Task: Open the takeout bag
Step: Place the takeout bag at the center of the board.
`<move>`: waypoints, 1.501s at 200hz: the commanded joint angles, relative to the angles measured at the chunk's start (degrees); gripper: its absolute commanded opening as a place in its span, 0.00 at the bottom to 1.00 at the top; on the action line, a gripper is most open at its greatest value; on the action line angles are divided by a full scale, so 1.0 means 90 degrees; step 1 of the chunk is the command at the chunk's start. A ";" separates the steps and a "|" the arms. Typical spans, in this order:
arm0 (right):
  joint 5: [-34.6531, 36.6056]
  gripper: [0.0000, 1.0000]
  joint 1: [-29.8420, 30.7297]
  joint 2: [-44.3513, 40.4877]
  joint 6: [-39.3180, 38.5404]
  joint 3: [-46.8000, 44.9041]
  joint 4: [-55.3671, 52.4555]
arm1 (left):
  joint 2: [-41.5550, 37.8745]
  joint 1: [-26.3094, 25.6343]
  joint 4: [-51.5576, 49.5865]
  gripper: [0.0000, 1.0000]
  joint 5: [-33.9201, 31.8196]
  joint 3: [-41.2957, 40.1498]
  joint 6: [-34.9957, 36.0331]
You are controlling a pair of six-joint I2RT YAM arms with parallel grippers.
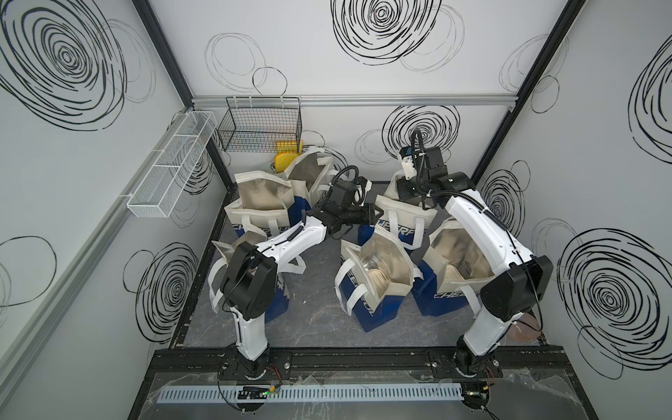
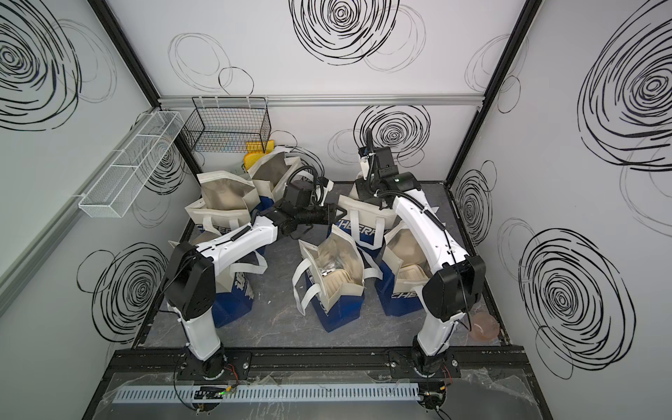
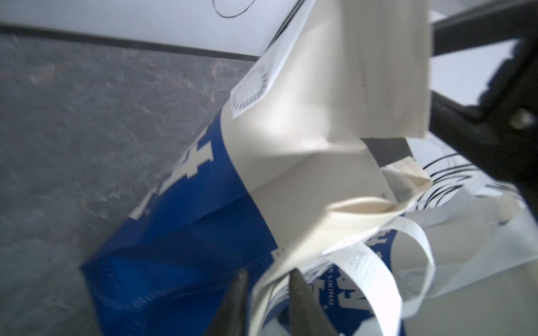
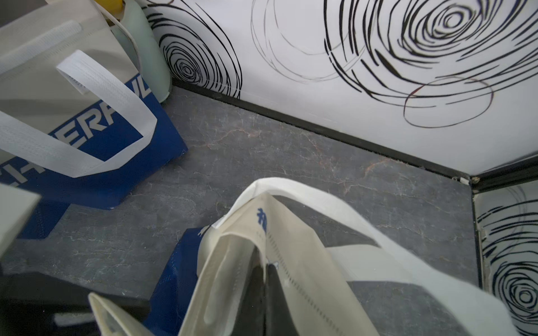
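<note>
Robot lab test cell. Closed booth: white wall panels [image 1: 309, 47] with scribble swirls. Left arm [image 1: 251, 327] and right arm [image 1: 480, 334] mounted on black rail [image 1: 363, 360]; behind rail, marble-look tabletop [image 1: 320, 320], copies of one takeout bag [image 1: 391, 209], wire baskets [image 1: 260, 125] on walls.

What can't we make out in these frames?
Inside of back right bag: top views, right arm covers its mouth.
Left gripper against strap: left wrist view blurred, contact unclear.
Yellow item: top views, partly behind black basket and bags.
Pinkish object near right arm's base: blurry, unidentifiable.
</note>
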 commanded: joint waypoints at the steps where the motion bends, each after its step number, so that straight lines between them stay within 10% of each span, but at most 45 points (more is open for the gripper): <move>1: -0.0132 0.00 0.0092 0.0197 0.0242 0.0492 -0.0412 | -0.0353 0.0099 0.0579 0.43 -0.0065 -0.0088 -0.0157; 98: -0.0188 0.00 0.0240 0.0227 0.0222 0.0268 -0.0266 | -0.0907 0.0233 0.0302 0.62 -0.0618 -0.0246 0.0403; 170: -0.0307 0.43 0.0245 0.0077 0.0223 0.0233 -0.0217 | -0.1237 0.0331 0.0043 0.63 -0.0833 -0.0208 0.0732; 300: -0.0167 0.62 0.0226 -0.1268 0.0534 -0.0222 0.0673 | -0.2006 0.0369 0.0132 0.64 -0.0951 -0.0344 0.1421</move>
